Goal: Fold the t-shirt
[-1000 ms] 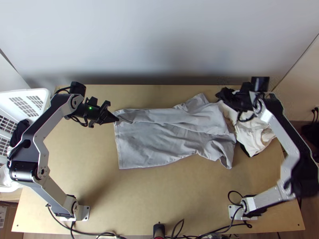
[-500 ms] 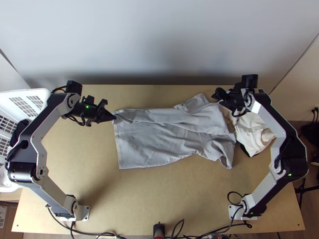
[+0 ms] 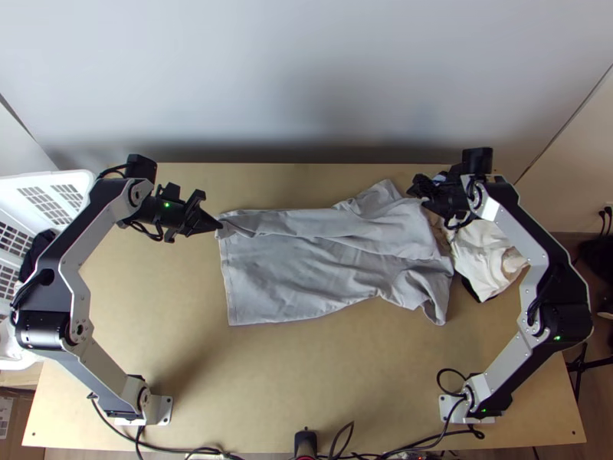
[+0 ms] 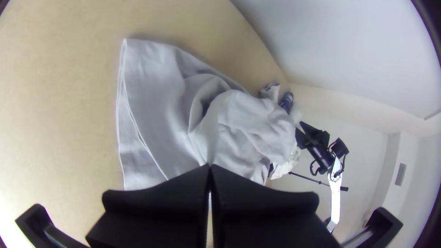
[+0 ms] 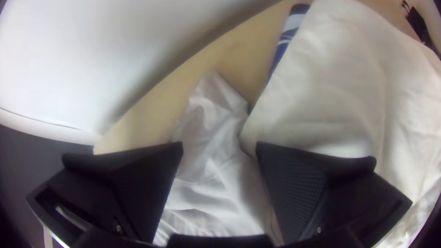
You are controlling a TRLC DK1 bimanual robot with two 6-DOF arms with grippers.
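Both arms have shifted a little since a second ago: the left end effector [image 3: 221, 228] has edged outward, drawing the shirt's far left corner slightly with it, and the right end effector [image 3: 421, 195] has eased toward the middle. The rest of the grey t-shirt [image 3: 306, 276] has kept its lay on the desk [image 3: 306, 383], spread wide, its far side turned over in a rumpled strip and its right end bunched.

In the left wrist view, the left end effector [image 4: 210, 166] is closed, pinching the t-shirt at that corner. In the right wrist view, the right end effector [image 5: 219, 149] stands wide apart above the shirt's far right part, with nothing gripped.

A crumpled cream cloth [image 3: 481, 245] touches the shirt's right end, beside a blue-and-white striped item [image 5: 288, 34]. Off the desk's left side sits a white laundry basket [image 3: 46, 179].
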